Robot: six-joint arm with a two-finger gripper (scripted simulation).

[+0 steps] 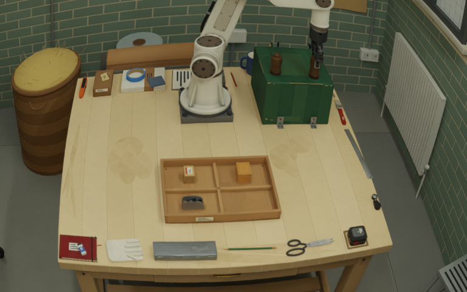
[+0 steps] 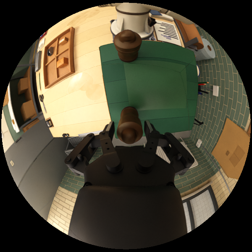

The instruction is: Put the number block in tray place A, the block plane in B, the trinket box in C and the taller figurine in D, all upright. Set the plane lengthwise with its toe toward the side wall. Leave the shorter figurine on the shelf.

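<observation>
The top of one brown figurine (image 1: 313,70) is partly hidden behind my gripper (image 1: 317,59) in the side camera. It stands upright near the right front of the green shelf box (image 1: 292,84). My open gripper (image 2: 128,131) straddles the figurine (image 2: 128,127) and holds nothing. A second brown figurine (image 1: 276,64) (image 2: 127,45) stands upright on the shelf's left. The wooden tray (image 1: 219,188) lies mid-table. The number block (image 1: 189,174) is in its far-left place, the trinket box (image 1: 244,172) in the far-right, and the block plane (image 1: 192,202) in the near-left. The near-right place is empty.
The shelf's right edge drops to the table just below the gripper. A red-handled tool (image 1: 340,112) and a steel ruler (image 1: 358,153) lie right of the shelf. My arm's base (image 1: 205,100) stands left of it, with a blue mug (image 1: 247,62) behind. Scissors (image 1: 307,246) lie by the table's front edge.
</observation>
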